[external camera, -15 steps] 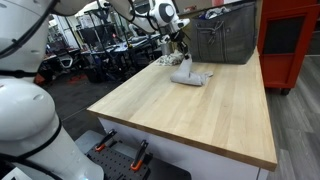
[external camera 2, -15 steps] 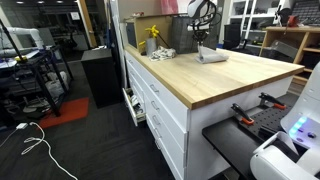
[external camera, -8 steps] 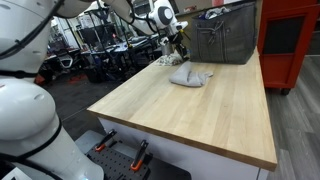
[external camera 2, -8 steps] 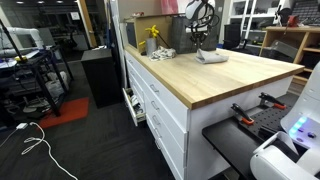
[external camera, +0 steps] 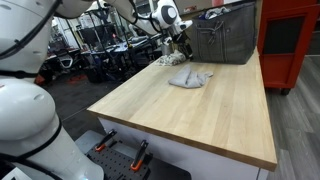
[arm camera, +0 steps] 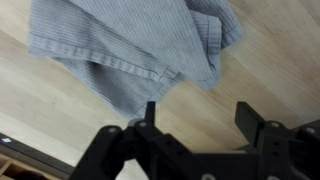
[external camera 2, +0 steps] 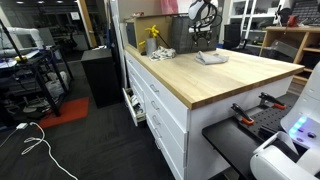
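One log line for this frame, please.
gripper: above table, near cloth | jaws: open, empty | cloth: crumpled, lying on table

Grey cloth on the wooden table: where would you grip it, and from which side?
Probably from straight above, at the bunched folds of the grey cloth, where layers rise off the table. Its flat hemmed edge lies flush on the wood, giving little to pinch. The gripper hangs open beside it.

Robotics lab or workshop: wood-topped desk [external camera: 210, 115] with drawers, red tool cabinet [external camera: 292, 35], equipment racks [external camera 2: 30, 75], loose cables [external camera 2: 35, 148] across dark floor, white robot body [external camera: 30, 125] close by.
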